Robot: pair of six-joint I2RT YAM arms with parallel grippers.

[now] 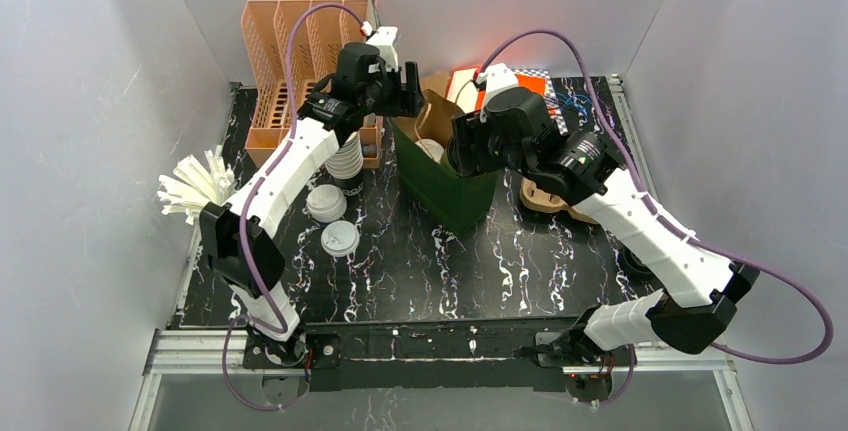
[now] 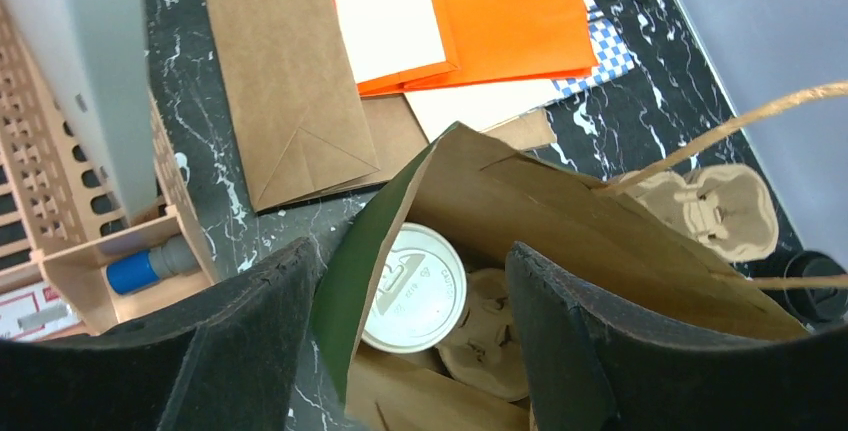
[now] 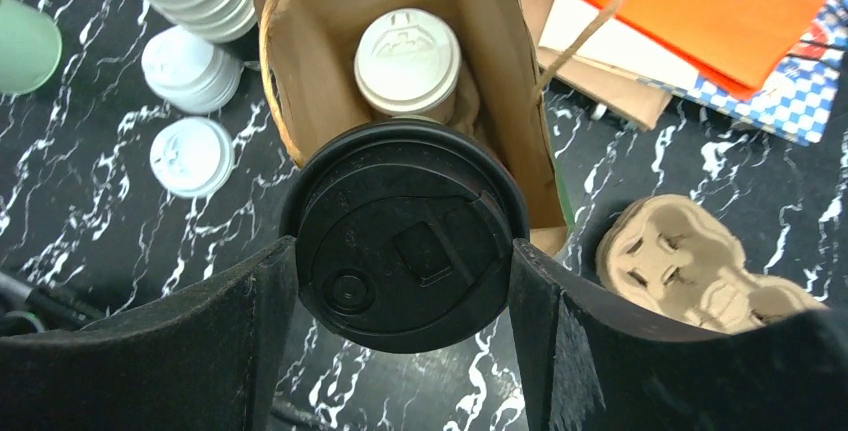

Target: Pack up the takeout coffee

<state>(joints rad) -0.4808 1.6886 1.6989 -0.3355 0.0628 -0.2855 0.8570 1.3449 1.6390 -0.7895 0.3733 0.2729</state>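
On the desk (image 1: 450, 271), toward its far edge, a green paper bag (image 1: 445, 191) stands open, with the left tool (image 2: 410, 261) spread wide astride its rim. The right tool (image 3: 402, 248) clamps a black-lidded cup (image 3: 405, 201) over the bag's mouth. The white-lidded takeout coffee (image 3: 408, 48) sits inside the bag.

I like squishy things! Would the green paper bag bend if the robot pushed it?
Probably. The green paper bag looks thin, and its rim already bows outward, so it likely flexes. The white-lidded cup standing inside may help stop it tipping.

The bag (image 1: 445, 189) hides most of the takeout coffee (image 3: 408, 49).
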